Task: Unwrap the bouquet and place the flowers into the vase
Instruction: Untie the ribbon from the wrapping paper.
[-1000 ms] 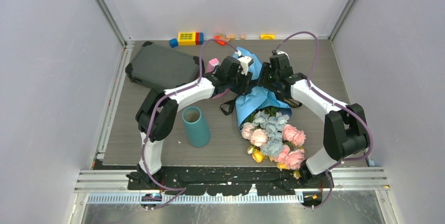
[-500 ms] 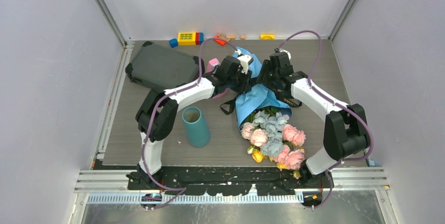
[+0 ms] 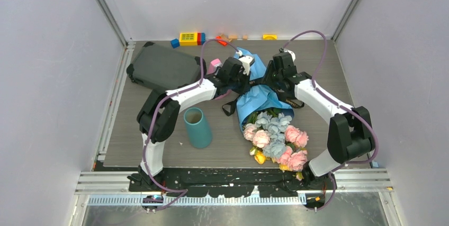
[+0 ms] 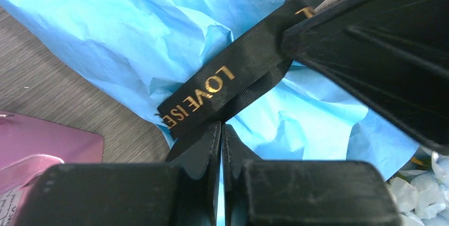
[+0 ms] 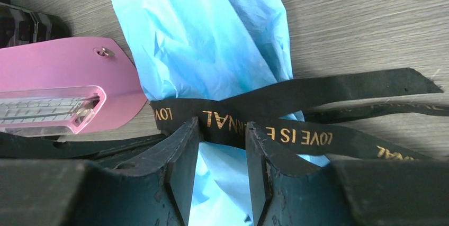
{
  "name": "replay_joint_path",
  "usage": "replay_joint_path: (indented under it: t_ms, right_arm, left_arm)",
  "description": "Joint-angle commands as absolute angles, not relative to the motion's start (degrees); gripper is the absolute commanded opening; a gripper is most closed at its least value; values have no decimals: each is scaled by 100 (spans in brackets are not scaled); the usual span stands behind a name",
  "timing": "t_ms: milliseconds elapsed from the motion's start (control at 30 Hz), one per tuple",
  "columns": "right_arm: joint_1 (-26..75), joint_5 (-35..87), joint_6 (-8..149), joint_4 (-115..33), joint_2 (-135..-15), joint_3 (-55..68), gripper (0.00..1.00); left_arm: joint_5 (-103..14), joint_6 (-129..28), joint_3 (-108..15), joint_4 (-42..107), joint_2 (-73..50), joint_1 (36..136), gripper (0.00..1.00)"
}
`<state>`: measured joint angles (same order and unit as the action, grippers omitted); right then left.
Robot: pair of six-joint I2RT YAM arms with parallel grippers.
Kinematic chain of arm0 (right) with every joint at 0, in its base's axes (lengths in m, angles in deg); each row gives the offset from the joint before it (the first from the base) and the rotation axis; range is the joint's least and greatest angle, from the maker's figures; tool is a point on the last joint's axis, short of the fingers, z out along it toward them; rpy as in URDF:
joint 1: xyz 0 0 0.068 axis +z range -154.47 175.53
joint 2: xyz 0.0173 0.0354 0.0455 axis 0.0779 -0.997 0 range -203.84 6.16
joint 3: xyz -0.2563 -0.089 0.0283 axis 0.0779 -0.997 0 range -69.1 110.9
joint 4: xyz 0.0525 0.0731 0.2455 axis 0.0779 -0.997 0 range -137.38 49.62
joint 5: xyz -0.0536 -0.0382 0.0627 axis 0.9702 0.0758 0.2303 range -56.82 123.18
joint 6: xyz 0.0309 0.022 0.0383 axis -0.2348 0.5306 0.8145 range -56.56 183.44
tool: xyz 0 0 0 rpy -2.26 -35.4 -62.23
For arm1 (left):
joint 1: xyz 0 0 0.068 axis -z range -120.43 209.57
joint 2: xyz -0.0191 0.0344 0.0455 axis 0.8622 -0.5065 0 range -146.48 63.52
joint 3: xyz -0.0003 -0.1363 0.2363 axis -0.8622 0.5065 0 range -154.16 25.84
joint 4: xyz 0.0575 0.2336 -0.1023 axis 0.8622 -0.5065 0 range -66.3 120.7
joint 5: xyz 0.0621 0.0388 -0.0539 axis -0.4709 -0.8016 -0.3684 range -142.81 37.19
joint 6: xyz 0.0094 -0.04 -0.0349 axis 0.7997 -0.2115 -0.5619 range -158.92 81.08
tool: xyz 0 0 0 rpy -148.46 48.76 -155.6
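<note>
From overhead I see both arms bent at the elbow and reaching inward from either side, their wrists meeting over the tied neck of the bouquet (image 3: 262, 104). It lies on the grey table (image 3: 227, 146) with its flowers (image 3: 275, 138) fanned toward the near edge. The teal vase (image 3: 197, 126) stands upright to the left, apart from the bunch, round mouth up. Only the wrist cameras show the grip. The left gripper (image 4: 221, 133) is pressed nearly closed, tips against the underside of the black ribbon (image 4: 212, 86), though I cannot tell whether it pinches a strand. The right gripper (image 5: 222, 130) stands parted, its fingers straddling the ribbon where the strands cross. The ribbon is woven satin with gold lettering; the paper wrap (image 5: 212, 35) is thin, crinkled and bright blue. A smooth pink metronome (image 5: 69, 78) lies right beside the wrap.
</note>
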<state>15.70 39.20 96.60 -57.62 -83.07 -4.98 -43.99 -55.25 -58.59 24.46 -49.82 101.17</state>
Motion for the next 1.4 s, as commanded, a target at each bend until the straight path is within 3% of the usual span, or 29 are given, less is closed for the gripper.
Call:
replay_joint_path:
  t_ms: [0,100,267,533,867,1300,1367]
  right_arm:
    - [1601,4272,9710,-5767,-7818,-267,43]
    - [1601,4299,9710,-5794,-7704,-286,33]
    - [1592,4340,9721,-5802,-7589,-336,2]
    - [1224,4536,9698,-5995,-7207,-491,0]
    - [-210,4285,9665,-6155,-6832,-963,0]
    - [-1858,3641,9844,-6146,-7381,-990,0]
    - [-2023,3767,9870,-6153,-7399,-1025,0]
  left_arm:
    - [-4632,-5608,-5802,2566,-4671,10088,3]
    - [-4762,-5685,-5744,2517,-4591,10088,0]
    - [-4969,-5825,-5511,2499,-4303,10064,0]
    - [-5097,-6203,-4831,2456,-3583,9861,0]
    - [-5121,-6484,-3880,2165,-2524,9435,0]
    - [-5153,-6433,-2758,1104,-1167,8736,0]
    - [-5052,-6356,-2726,867,-1059,8599,4]
